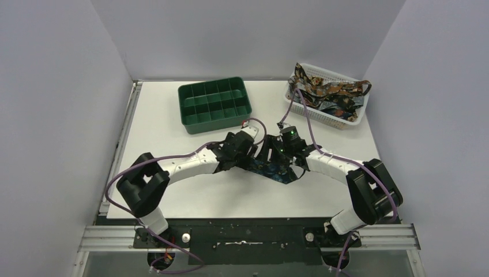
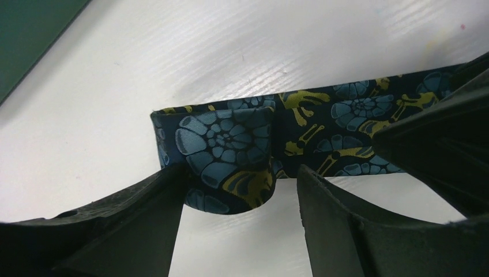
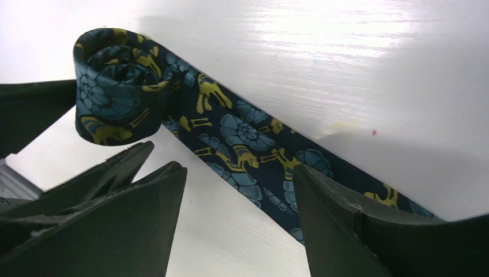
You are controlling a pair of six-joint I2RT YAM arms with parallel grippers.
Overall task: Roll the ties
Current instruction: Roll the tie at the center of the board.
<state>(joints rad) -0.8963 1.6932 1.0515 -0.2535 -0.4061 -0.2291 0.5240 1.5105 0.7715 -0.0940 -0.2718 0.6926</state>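
The tie (image 1: 278, 171) you are working lies about mid-worktop, a little toward the near edge. One end is wound into a short roll (image 2: 228, 156) and the rest trails flat and slantwise.

The left gripper (image 2: 239, 179) stands open around that roll. One finger (image 2: 167, 190) is at its side and the other is apart from it, so nothing clamps the coil. The right gripper (image 3: 239, 173) is open too, straddling the flat tail without pinching it.

The likely trouble is the coil relaxing and unwinding, since the slippery fabric has no hold on it. If you close on it off-centre, the layers may slide sideways into a cone. The slanted tail could also feed in crooked.

Both grippers sit very near each other over the tie, so a hasty move risks finger meeting finger.

Further out, the green tray (image 1: 219, 122) sits toward the far edge, left of middle. The white mesh basket (image 1: 323, 115) is at the far right corner, holding more ties (image 1: 328, 92), one draped over its rim. Neither blocks you, though the right arm's purple cable (image 1: 308, 124) loops close to the basket.
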